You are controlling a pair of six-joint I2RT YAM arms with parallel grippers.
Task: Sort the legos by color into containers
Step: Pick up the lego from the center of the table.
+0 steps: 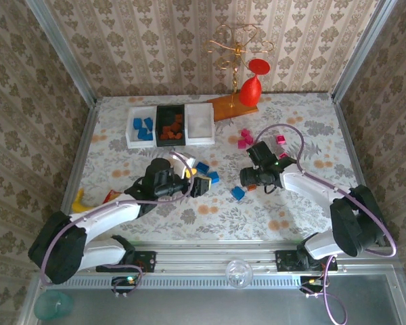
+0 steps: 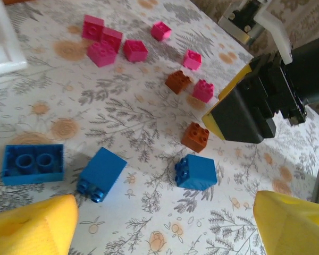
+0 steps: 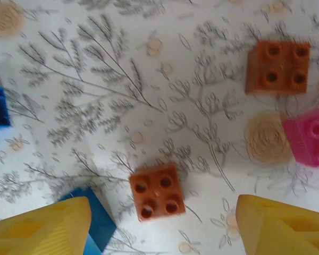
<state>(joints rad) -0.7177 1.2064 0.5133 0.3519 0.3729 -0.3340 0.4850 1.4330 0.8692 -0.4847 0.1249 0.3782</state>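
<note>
Bricks all over, and the right tool point(image 3: 162, 226) hangs released above one brown brick point(image 3: 157, 191), with its yellow fingers point(image 3: 40, 228) wide on either side and touching nothing. This looks like the pick, bound for the black bin point(image 1: 170, 126) at the back of the table point(image 1: 318, 115), where brown ones already lie. Careful here: a blue brick point(image 3: 93, 218) sits just beside one finger and could snag. Best to centre over the brown one, square up to its flat sides, drop straight down, then close. The left tool point(image 2: 165, 228) is released too and empty, above loose blue legos point(image 2: 100, 174).
</note>
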